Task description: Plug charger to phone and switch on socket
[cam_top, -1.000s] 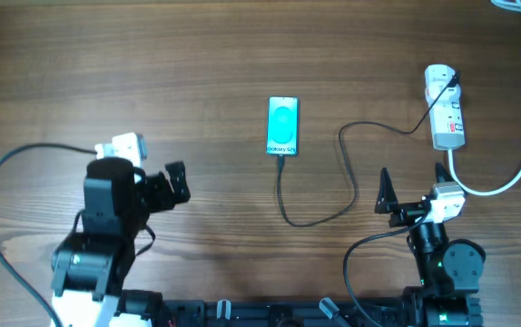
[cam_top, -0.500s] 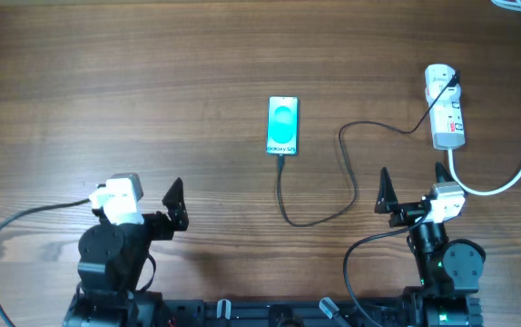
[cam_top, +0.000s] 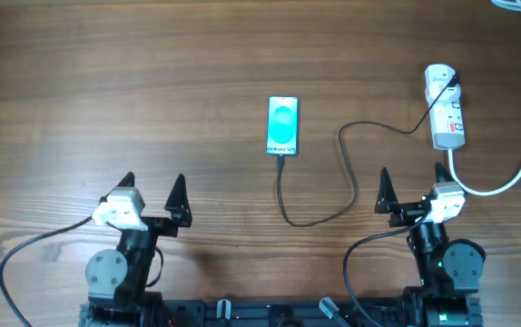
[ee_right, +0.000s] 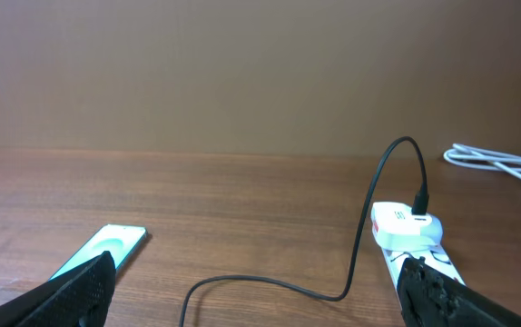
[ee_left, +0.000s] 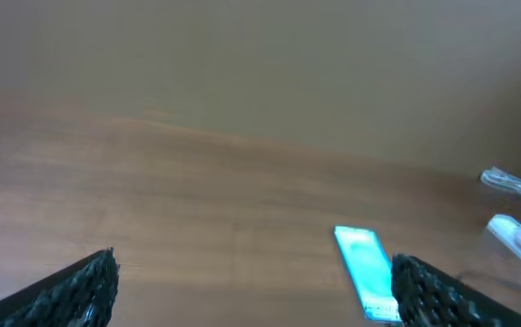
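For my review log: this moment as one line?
left gripper: open, empty | right gripper: open, empty | charger: tip at phone edge, looks plugged | socket: on/off unreadable

phone (cam_top: 282,126) centre of counter (cam_top: 152,73) | socket (cam_top: 445,118) well right of it | charger (cam_top: 280,182) loops between, tip at phone's near end

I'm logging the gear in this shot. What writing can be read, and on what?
On the phone: dark print on the white strip at one end, too small to read.
On the socket: small red marks, too blurred to read.
No other writing shows.
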Robot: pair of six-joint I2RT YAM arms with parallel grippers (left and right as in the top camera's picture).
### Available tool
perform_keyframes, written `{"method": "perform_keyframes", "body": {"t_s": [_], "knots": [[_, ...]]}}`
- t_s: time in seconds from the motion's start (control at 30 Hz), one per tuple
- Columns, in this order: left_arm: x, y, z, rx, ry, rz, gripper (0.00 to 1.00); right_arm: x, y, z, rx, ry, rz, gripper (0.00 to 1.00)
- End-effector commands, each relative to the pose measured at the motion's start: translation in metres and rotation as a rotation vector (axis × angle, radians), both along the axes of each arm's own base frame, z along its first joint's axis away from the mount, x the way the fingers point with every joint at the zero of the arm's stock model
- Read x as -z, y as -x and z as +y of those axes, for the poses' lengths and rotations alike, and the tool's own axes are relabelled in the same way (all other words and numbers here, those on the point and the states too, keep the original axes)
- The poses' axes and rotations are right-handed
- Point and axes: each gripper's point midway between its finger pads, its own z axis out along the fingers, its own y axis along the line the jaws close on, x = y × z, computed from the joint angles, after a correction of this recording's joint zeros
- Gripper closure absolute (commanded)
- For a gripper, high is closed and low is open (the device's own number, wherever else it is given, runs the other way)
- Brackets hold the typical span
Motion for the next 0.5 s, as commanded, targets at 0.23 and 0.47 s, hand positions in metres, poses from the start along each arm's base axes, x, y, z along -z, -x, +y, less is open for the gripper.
{"method": "perform_keyframes", "body": {"t_s": [0.23,0.47], "knots": [[-0.02,-0.004,-0.003,0.034,-0.026,-0.155,0.0,-0.003,0.0,-0.001,0.01,0.01,-0.013,0.0],[-0.03,-0.005,0.002,0.014,-0.031,-0.244,0.0,-0.002,0.0,-0.001,0.01,0.01,-0.013,0.0]]}}
